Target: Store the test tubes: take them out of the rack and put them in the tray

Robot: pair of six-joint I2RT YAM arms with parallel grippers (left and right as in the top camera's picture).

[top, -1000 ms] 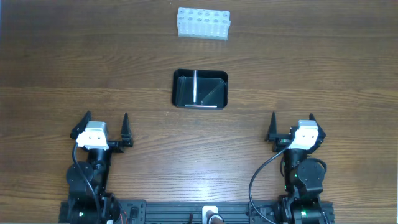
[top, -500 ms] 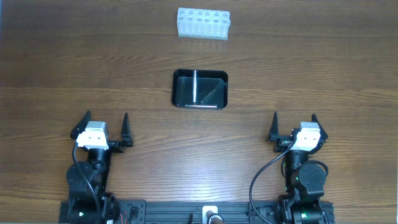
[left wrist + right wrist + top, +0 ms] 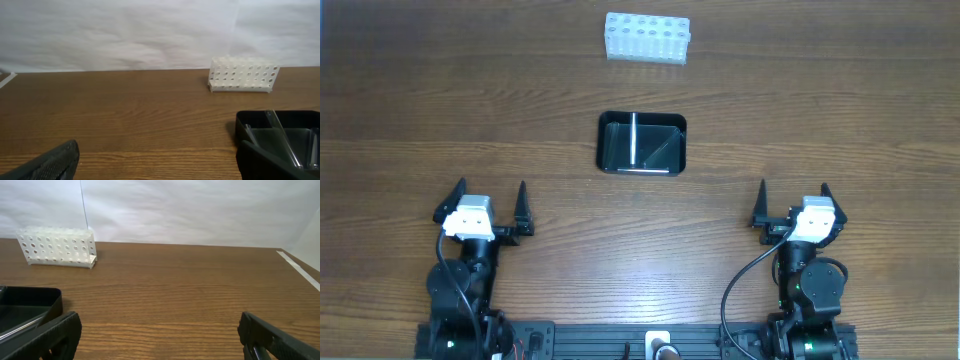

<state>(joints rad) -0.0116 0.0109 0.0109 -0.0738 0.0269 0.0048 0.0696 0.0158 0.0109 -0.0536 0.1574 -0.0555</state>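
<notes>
Change: the right end effector (image 3: pixel 792 192) has shifted very slightly toward the table's right edge compared with a second ago. The left end effector (image 3: pixel 491 190), the rack and the tray lie as they did.
Table (image 3: pixel 820 100): dark brown wood-grain top, with the grain running from the left edge to the right edge.
Rack (image 3: pixel 647 37): a white plastic block, rectangular, with rows of round holes in its top and sides. It stands near the far edge, about midway along it. No hole holds a tube.
Tray (image 3: pixel 641 115): a black, glossy, rectangular tray with rounded corners and low walls. It sits in the middle of the table, apart from the rack and on its near side.
Test tubes (image 3: pixel 633 140): clear, slim cylinders lying flat inside the tray. One points toward the far edge, and another lies along the tray's near wall. The exact count is hard to tell because of reflections.
Left end effector: black pointed fingers spread wide, holding nothing, near the near edge toward the left corner.
Right end effector: black fingers likewise spread apart and empty, near the near edge toward the right corner.
Backdrop (image 3: pixel 125 30): a pale, wrinkled sheet behind the far edge.
</notes>
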